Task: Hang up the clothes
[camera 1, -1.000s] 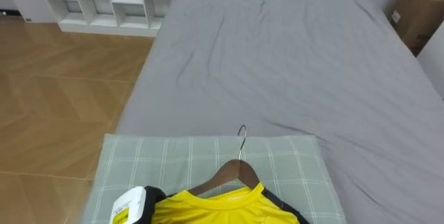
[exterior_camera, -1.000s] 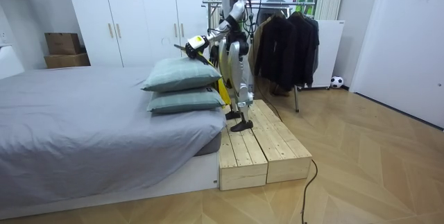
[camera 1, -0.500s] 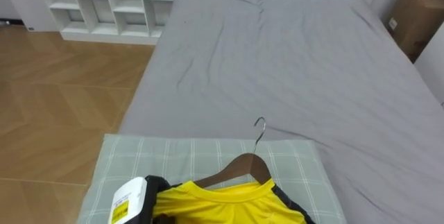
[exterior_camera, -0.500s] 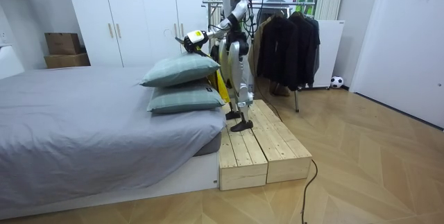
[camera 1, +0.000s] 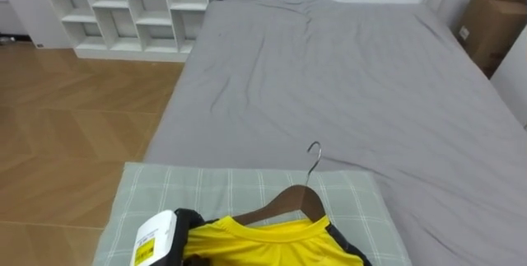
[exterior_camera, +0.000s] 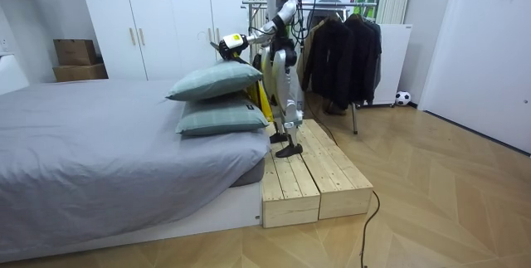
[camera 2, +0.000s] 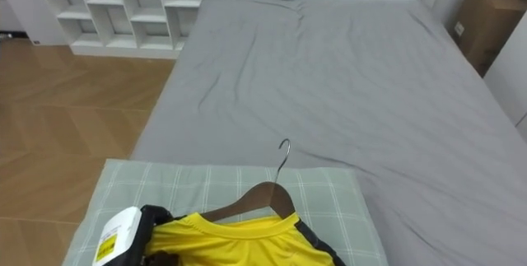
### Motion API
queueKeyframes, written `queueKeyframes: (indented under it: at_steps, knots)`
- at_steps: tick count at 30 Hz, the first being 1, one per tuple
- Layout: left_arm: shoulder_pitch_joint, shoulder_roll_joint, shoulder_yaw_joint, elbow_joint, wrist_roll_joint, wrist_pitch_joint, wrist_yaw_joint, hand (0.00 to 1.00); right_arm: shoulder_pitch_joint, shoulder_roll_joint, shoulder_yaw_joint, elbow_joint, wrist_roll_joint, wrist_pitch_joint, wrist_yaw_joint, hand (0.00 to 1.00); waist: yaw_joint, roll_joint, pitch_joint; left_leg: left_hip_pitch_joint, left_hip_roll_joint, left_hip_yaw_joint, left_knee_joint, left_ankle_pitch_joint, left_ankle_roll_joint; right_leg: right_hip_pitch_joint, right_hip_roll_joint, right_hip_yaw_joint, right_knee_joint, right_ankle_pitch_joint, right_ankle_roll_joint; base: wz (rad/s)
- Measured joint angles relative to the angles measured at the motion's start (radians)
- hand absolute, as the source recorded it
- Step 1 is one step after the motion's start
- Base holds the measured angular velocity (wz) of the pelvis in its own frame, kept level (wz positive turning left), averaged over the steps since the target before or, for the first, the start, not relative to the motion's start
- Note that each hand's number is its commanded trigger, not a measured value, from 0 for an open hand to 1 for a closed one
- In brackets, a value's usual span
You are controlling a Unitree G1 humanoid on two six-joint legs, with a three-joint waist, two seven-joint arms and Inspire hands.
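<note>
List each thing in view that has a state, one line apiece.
yellow shirt: on the hanger, held up over the top pillow.
wooden hanger: inside the shirt's collar, hook free, on no rail yet.
left hand: raised, at the shirt's left shoulder.
pillows: stacked two high on the bed.
wardrobe doors: shut.
dark clothes: hanging on the rack behind the robot.

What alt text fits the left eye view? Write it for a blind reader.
A yellow shirt on a wooden hanger shows low in the centre over a checked pillow, the robot's left hand at its left edge. Beyond stretches a grey bed, with white shelves and wooden floor to the left.
</note>
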Motion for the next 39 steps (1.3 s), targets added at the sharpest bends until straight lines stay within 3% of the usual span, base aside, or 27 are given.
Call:
queueKeyframes:
  at_steps: [6, 11, 13, 17, 24, 28, 34, 39]
  knots:
    - [0.018, 0.015, 0.004, -0.060, 0.003, -0.004, 0.000, 1.00, 0.027, -0.003, -0.044, -0.006, -0.023, -0.007, -0.033, 0.00, 0.004, 0.000, -0.0004, 0.010, 0.004, 0.015, -0.001, 0.000, 0.000, 0.002, 0.010, 0.020, 0.001, 0.000, 0.000, -0.08]
    - [0.027, 0.043, 0.021, -0.093, -0.001, -0.010, 0.000, 1.00, 0.074, -0.036, -0.083, -0.047, -0.074, -0.008, -0.096, 0.00, 0.000, -0.004, -0.0017, 0.029, 0.004, 0.028, -0.009, -0.001, -0.002, 0.016, 0.011, 0.026, 0.001, -0.001, -0.002, -0.05]
    - [0.045, 0.043, 0.045, -0.093, 0.000, -0.010, 0.000, 1.00, 0.095, -0.043, -0.092, -0.047, -0.110, -0.005, -0.136, 0.00, 0.001, -0.016, -0.0063, 0.033, 0.005, 0.038, -0.009, -0.002, -0.003, 0.018, 0.012, 0.035, 0.001, -0.002, -0.004, -0.09]
    - [0.048, 0.048, 0.057, -0.093, -0.001, -0.010, 0.000, 1.00, 0.098, -0.051, -0.094, -0.047, -0.241, -0.002, -0.206, 0.00, 0.001, -0.046, -0.0061, 0.032, 0.005, 0.038, -0.003, -0.004, -0.005, 0.017, 0.013, 0.037, 0.002, -0.001, -0.006, -0.01]
    - [0.053, 0.066, 0.059, -0.094, 0.007, -0.010, 0.000, 1.00, 0.126, -0.087, -0.124, -0.083, -0.439, 0.003, -0.345, 0.00, 0.002, -0.050, -0.0055, 0.032, 0.006, 0.035, -0.002, -0.011, -0.005, 0.016, 0.020, 0.038, 0.003, -0.001, -0.005, -0.01]
    - [0.061, 0.070, 0.077, -0.107, 0.006, -0.010, 0.000, 1.00, 0.140, -0.089, -0.155, -0.143, -0.545, 0.024, -0.400, 0.00, 0.002, -0.053, -0.0045, 0.029, 0.007, 0.033, -0.002, -0.011, -0.006, 0.014, 0.020, 0.028, 0.002, -0.001, -0.006, -0.01]
    - [0.107, 0.078, 0.078, -0.196, 0.007, -0.008, 0.000, 1.00, 0.151, -0.088, -0.199, -0.314, -0.695, 0.023, -0.472, 0.00, -0.001, -0.068, 0.0005, 0.032, 0.008, 0.034, -0.002, -0.011, -0.006, 0.020, 0.019, 0.025, 0.001, -0.002, -0.006, 0.01]
    - [0.122, 0.078, 0.076, -0.224, 0.004, 0.010, -0.004, 1.00, 0.174, -0.086, -0.199, -0.462, -0.735, 0.029, -0.505, 0.00, 0.005, -0.081, -0.0039, 0.033, 0.019, 0.045, -0.001, -0.015, -0.009, 0.023, 0.017, 0.025, 0.001, -0.002, -0.006, -0.02]
